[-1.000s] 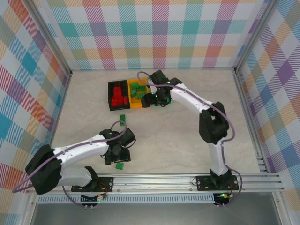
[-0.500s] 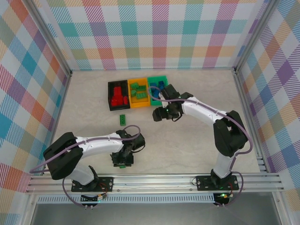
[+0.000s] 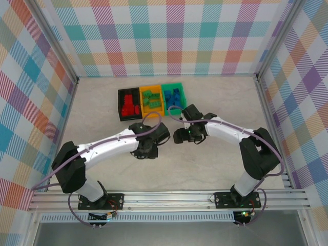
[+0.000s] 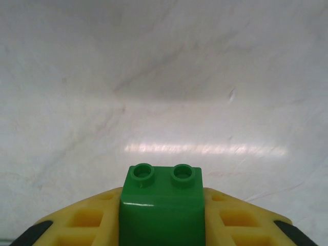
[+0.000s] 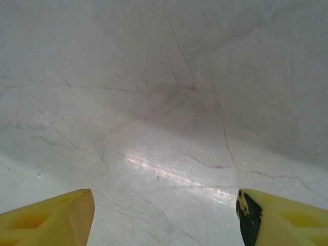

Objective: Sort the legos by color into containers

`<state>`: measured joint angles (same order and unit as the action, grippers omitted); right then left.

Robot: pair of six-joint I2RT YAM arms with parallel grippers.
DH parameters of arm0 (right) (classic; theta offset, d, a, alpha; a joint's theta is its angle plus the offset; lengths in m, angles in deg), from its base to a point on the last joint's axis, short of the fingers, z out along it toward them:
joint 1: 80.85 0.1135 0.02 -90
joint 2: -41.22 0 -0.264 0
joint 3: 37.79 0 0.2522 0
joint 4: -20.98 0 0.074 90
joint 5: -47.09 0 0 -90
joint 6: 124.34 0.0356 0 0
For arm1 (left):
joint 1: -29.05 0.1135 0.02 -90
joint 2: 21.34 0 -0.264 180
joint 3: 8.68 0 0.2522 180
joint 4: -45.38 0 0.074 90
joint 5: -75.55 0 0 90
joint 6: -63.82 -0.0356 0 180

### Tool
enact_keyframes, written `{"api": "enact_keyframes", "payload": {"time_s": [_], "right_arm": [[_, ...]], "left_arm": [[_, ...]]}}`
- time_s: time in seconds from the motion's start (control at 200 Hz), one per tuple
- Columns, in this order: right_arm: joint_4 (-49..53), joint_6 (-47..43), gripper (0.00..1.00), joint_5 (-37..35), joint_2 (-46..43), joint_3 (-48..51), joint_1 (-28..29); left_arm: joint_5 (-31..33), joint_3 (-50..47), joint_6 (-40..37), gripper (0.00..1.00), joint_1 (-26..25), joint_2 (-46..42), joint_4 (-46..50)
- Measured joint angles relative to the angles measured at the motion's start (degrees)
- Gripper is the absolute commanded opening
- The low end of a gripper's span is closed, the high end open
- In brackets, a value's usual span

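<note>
- My left fingers (image 3: 146, 149) are closed tight on a green brick (image 4: 161, 202). In the wrist view it sits clamped at the bottom centre of the frame, two studs showing, above the bare table (image 3: 205, 164).
- Other green bricks (image 3: 150, 98) lie in the orange bin (image 3: 152, 114), the middle of three at the upper centre of the overhead view, so I judge this one belongs there.
- I should lift enough to clear the bin's near wall, travel up-frame, and stop over its middle, not its rim.
- The black bin (image 3: 129, 117) with red bricks (image 3: 129, 105) stands just left of it. The green bin (image 3: 177, 105) with blue bricks (image 3: 172, 95) stands just right, so any sideways drift risks the wrong colour.
- I should let go low inside the bin so the brick cannot bounce out.
- My right fingers (image 3: 180, 136) stand open and hold nothing, just right of my left ones at mid-frame. I should route the left arm clear of them.
</note>
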<state>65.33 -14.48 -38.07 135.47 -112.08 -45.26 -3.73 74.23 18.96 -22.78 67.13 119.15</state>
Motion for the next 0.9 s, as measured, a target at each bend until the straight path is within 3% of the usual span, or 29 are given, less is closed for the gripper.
{"api": "enact_keyframes", "payload": {"time_s": [0.255,0.55,0.815,0.9], "right_arm": [[-2.9,3.3,0.74,2.4,-3.1,7.3,0.0],[-4.9,5.9,0.74,3.8,-9.6,13.0,0.0],[-4.8,7.7,0.74,4.0,-14.6,17.5,0.0],[-4.7,8.0,0.74,4.0,-15.5,18.1,0.0]], "left_arm": [[2.4,14.4,-7.3,0.32,9.7,7.5,-1.7],[4.0,35.1,-15.5,0.33,15.9,22.9,-2.0],[3.7,42.7,-19.1,0.34,22.1,29.7,-2.1],[3.4,43.5,-19.8,0.4,23.3,30.1,-2.6]]}}
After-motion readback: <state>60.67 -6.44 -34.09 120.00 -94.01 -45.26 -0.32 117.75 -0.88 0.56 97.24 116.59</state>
